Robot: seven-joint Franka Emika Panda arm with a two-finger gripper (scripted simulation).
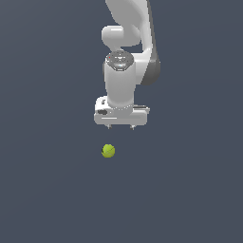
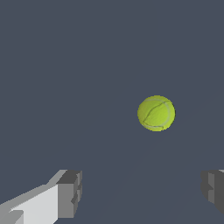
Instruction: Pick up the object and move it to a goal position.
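The object, a small yellow-green ball (image 1: 108, 151) with thin curved seam lines, lies on the dark grey floor. In the exterior view it sits below my white gripper (image 1: 121, 126), a little toward that view's left of the gripper's centre. The gripper is open, its two short fingertips spread wide, with nothing between them. It hangs apart from the ball, not touching it. In the wrist view the ball (image 2: 156, 113) shows beyond the two grey finger pads (image 2: 70, 194), and the gripper (image 2: 142, 192) is empty.
A plain dark grey surface (image 1: 47, 190) fills both views. The white arm (image 1: 128, 42) rises above the gripper toward the top of the exterior view. No goal marker shows.
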